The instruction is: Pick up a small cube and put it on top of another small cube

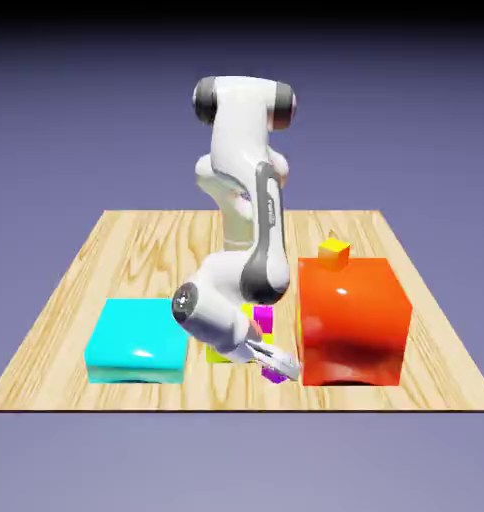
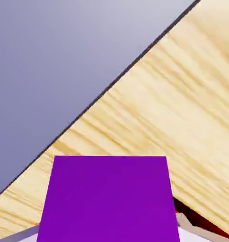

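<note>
1 tool point(image 1: 280, 364) around 1 purple cube point(image 2: 109, 201)

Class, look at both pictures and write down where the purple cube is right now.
In the exterior view, the purple cube is near the table's front edge, just left of the big red block, between the gripper's fingers.

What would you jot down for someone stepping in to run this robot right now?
Gripper: closed on the small purple cube, down near the table's front edge, beside the big red block.
Other things: a magenta cube is just behind, by a yellow-green block; a small orange cube is on the red block; a wide cyan block is on the exterior view's left.
Done: the purple cube is gripped.
Left: lift it, set it on another small cube, let go. Which cube is meant, I can't tell.
</note>
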`<act>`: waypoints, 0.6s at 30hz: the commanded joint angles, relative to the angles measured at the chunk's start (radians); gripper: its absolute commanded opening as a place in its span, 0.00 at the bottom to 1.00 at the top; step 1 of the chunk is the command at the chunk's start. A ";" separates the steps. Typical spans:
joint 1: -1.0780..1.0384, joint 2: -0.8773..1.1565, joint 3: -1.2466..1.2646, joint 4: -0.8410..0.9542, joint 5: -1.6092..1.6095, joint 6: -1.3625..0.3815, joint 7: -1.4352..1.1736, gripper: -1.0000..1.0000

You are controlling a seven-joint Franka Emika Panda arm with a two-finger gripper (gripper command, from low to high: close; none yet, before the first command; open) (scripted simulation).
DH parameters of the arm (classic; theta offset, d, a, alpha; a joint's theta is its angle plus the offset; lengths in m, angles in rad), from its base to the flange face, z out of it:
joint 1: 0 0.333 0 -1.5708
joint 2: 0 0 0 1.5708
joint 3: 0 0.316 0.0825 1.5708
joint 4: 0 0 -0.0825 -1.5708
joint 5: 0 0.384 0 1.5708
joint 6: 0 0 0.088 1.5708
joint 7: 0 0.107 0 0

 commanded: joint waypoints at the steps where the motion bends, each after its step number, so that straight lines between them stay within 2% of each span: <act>1: -0.001 0.000 0.017 0.017 -0.047 -0.010 -0.033 0.00; 18: 0.034 -0.101 0.354 0.214 -0.786 -0.273 -0.564 0.00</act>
